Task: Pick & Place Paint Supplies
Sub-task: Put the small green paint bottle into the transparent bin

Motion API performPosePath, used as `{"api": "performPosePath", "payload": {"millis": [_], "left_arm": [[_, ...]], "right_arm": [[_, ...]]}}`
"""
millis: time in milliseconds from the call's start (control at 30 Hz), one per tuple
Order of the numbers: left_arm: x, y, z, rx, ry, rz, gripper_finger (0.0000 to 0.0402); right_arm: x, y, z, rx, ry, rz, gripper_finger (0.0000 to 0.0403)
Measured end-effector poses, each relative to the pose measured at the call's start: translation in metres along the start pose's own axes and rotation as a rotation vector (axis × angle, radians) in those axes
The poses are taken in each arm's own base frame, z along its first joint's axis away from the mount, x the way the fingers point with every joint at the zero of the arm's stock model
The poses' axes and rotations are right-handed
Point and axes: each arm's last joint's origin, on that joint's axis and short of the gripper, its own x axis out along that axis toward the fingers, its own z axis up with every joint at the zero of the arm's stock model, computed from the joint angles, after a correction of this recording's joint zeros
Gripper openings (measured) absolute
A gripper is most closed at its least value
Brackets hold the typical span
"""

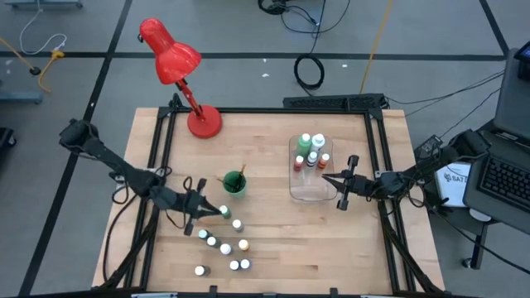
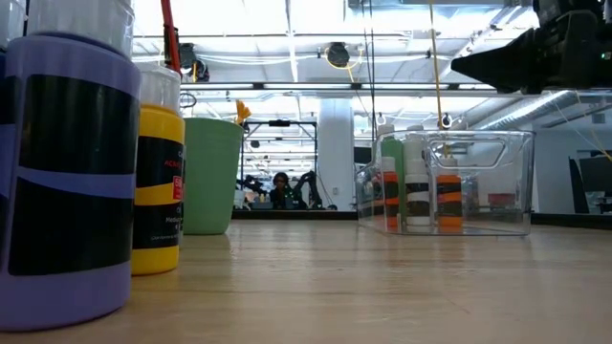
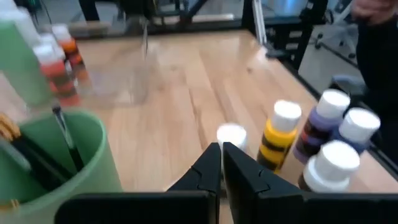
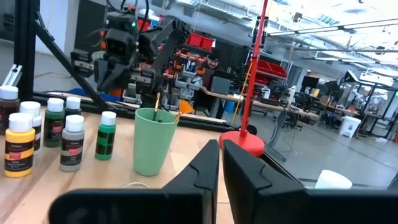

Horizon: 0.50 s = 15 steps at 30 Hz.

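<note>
Several small white-capped paint bottles [image 1: 225, 247] stand loose on the near left of the table. The green cup [image 1: 234, 184] holds dark-handled brushes [image 3: 62, 134]. The clear tray [image 1: 310, 192] holds a few bottles [image 1: 311, 149] at its far end. My left gripper [image 1: 207, 209] is shut and holds nothing; it hovers well above the table, near the cup and the loose bottles. One white cap [image 3: 231, 134] shows just beyond its tips [image 3: 221, 152]. My right gripper [image 1: 338, 187] is shut and holds nothing, raised over the tray's right side [image 2: 535, 53].
A red desk lamp [image 1: 189, 87] stands at the far left of the table. In the low view a purple bottle [image 2: 62, 172] and a yellow bottle [image 2: 158, 191] stand near the table's front edge. Bare wood lies between the cup and the tray.
</note>
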Motion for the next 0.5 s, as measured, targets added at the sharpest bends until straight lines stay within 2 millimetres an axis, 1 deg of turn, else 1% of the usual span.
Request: {"api": "performPosePath", "payload": {"millis": [100, 200, 300, 500], "left_arm": [[-0.0002, -0.0003, -0.0027, -0.022, 0.026, 0.0, 0.0029], [-0.0002, -0.0004, -0.0022, 0.004, 0.022, -0.006, 0.0056], [-0.0002, -0.0009, -0.0017, 0.039, 0.018, -0.02, 0.0103], [-0.0001, 0.0009, -0.0035, 0.055, 0.033, 0.025, 0.0218]], "right_arm": [[0.0, 0.0, -0.0001, 0.01, 0.001, 0.0, 0.0016], [0.0, 0.0003, -0.001, 0.008, 0.008, 0.003, 0.0016], [0.0, 0.0009, -0.0028, 0.03, 0.025, 0.008, 0.0016], [-0.0001, 0.0013, -0.0037, 0.042, 0.032, 0.015, 0.0016]]}}
